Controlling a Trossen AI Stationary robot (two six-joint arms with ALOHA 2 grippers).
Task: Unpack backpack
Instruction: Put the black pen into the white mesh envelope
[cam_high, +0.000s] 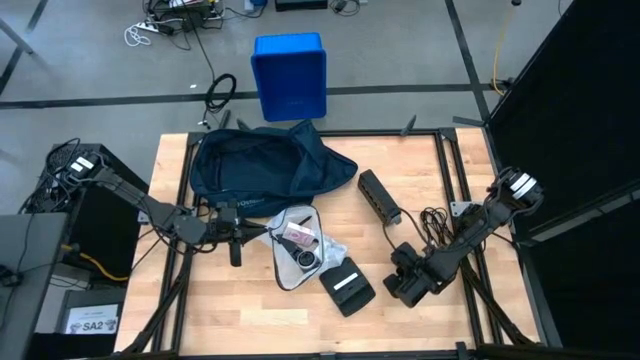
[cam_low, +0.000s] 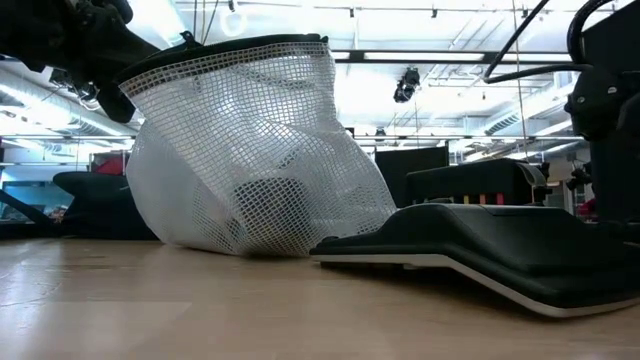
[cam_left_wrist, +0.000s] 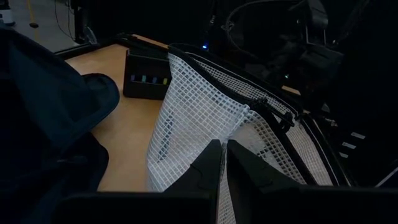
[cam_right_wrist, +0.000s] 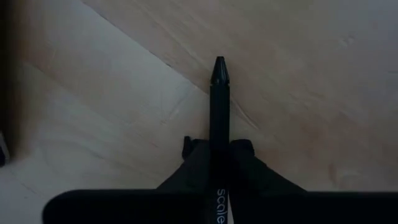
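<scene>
Claws first: the right gripper (cam_right_wrist: 219, 152) is squeezed tight on a black pen (cam_right_wrist: 219, 106). The pen sticks out past the fingertips, with its pointed cap hanging over the bare wooden table (cam_right_wrist: 311, 74). From above, this right gripper (cam_high: 402, 285) sits low near the front of the table. A flat black case (cam_high: 346, 288) lies just beside it, toward the middle. A long black box (cam_high: 379, 197) lies farther back from it, and a thin black cable (cam_high: 432, 222) curls near its arm.

The left gripper (cam_left_wrist: 221, 163) is pinched shut on the rim of a white mesh pouch (cam_left_wrist: 205, 118). From above, the left gripper (cam_high: 247, 231) is at the pouch's edge, and the mesh pouch (cam_high: 300, 250) spreads out from it toward the right gripper. Small things sit inside the pouch, among them a small pink box and a round, lens-like object. From the table level, the pouch (cam_low: 250, 150) stands up tall with the flat black case (cam_low: 500, 250) beside it.

The backpack (cam_high: 265, 168) is dark navy and soft. It lies just behind the left gripper, toward the back of the table, touching the pouch. A bright blue bin (cam_high: 290, 75) stands on the floor past the backpack, far from both claws.
</scene>
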